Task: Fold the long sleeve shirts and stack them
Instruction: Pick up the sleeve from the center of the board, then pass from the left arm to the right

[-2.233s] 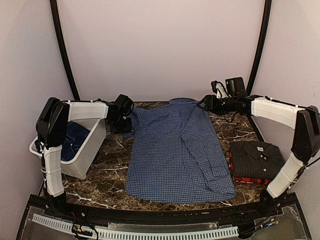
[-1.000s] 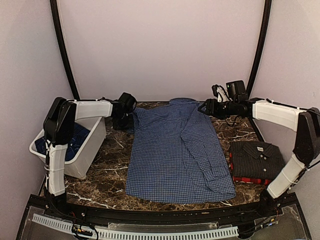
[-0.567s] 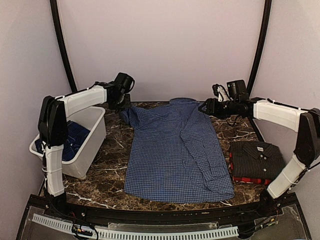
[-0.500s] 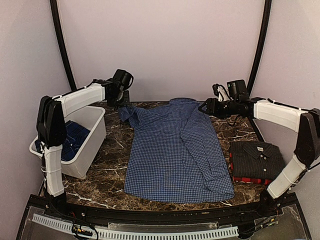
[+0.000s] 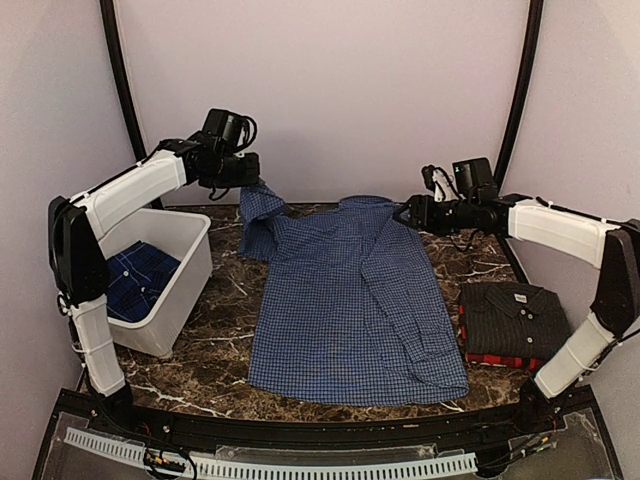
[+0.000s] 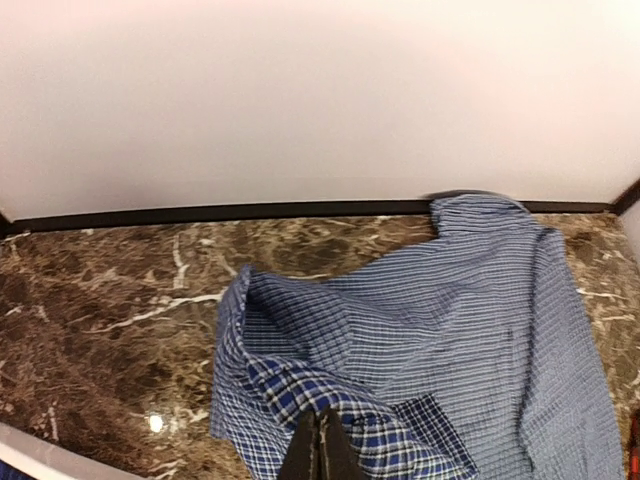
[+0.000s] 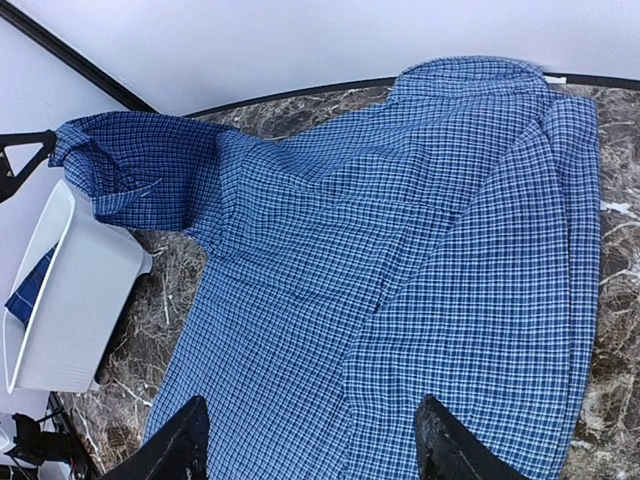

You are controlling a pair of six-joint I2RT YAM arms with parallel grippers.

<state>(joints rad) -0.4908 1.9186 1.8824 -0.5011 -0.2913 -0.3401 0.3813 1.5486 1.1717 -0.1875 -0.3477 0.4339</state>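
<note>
The worktop (image 5: pixel 215 350) is a dark brown marble-pattern surface with white veining. It is bounded at the rear by a plain pale wall (image 5: pixel 320 90), and two black curved tubes (image 5: pixel 118 90) rise at the rear corners. The blue-and-white check shirt (image 5: pixel 350 300) lies spread at the centre of the worktop, collar toward the wall. Its rear left portion is raised clear of the surface, where the left gripper (image 5: pixel 248 178) is clamped on the cloth. The right gripper (image 5: pixel 405 212) is positioned at the shirt's rear right edge, jaws apart with nothing between them. A white bin (image 5: pixel 185 290) stands at the left edge and contains a blue checked cloth (image 5: pixel 135 285). At the right, near the spread shirt, the folded black pinstripe shirt (image 5: pixel 515 315) rests on the red-and-black plaid shirt (image 5: pixel 495 360). Only the top view shows this stack and both arms. The left wrist view adds the closed fingers (image 6: pixel 322 445) with the cloth's darker inner face bunched against them, and bare worktop to the left of the shirt. The right wrist view adds the raised portion seen from the side as a hollow fold, the bin beneath it, and both spread fingers (image 7: pixel 185 445) over the shirt.
</note>
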